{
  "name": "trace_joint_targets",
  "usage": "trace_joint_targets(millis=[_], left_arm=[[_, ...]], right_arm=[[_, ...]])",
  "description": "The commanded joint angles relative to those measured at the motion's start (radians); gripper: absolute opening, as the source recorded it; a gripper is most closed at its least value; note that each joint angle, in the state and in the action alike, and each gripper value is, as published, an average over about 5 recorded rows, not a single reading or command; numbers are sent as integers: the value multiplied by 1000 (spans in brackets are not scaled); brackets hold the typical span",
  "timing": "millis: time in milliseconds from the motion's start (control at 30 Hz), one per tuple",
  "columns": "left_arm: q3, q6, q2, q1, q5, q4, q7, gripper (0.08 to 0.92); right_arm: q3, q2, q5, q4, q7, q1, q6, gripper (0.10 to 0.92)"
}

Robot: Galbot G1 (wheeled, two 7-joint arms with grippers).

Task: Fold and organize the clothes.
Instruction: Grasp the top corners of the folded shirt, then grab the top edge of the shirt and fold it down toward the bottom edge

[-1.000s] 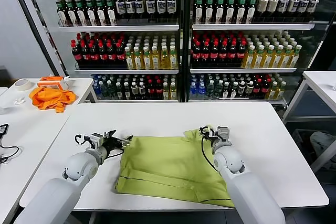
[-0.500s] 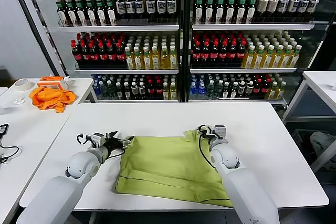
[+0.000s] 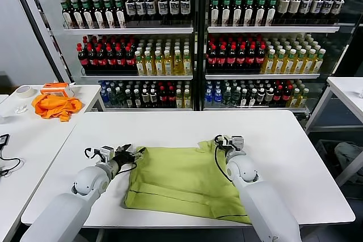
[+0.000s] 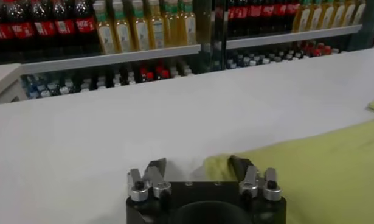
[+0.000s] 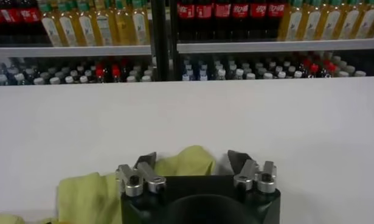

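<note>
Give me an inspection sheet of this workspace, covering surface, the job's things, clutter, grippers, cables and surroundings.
Surface: white rectangular table, bare around the garment.
Job's things: lime-green soft short-sleeved T-shirt, lying partly folded at the table's front.
Clutter: nothing seen on this table; bright orange cloth and tape roll on the side table to the left.
Grippers: left gripper at the shirt's far left corner, right gripper at its far right corner; both jaws open, straddling the fabric's edge.
Cables: black cables looped along both wrists.
Surroundings: shelves of bottled drinks behind.
</note>
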Motion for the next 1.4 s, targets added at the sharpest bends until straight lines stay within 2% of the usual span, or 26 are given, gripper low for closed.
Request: trace_joint_targets(millis=[33, 300, 400, 567, 733, 1033, 1200, 1400], left_arm=[[-1, 5, -3, 9, -1, 0, 8, 542], [-2, -2, -9, 14, -7, -8, 17, 308], [-9, -7, -9, 11, -25, -13, 20, 221], [-27, -20, 3, 1, -71, -32, 27, 102], [-33, -40, 39, 51, -82, -117, 19, 81], [-82, -67, 98, 247, -76, -295, 15, 81], [-111, -88, 111, 304, -72, -329, 13, 81], [-135, -99, 118, 346, -67, -355, 13, 81]], right_arm=[[-1, 1, 2, -4, -8, -1, -3, 551], [-3, 2, -4, 2, -12, -2, 7, 317], [-3, -1, -52, 12, -23, -9, 45, 230], [-8, -24, -89, 114, -31, -44, 63, 116], [4, -70, -44, 254, -3, -86, 2, 109], [78, -143, -6, 510, 16, -311, -54, 109], [112, -163, -40, 621, 8, -453, -45, 109], [139, -172, -74, 683, -2, -545, -29, 109]])
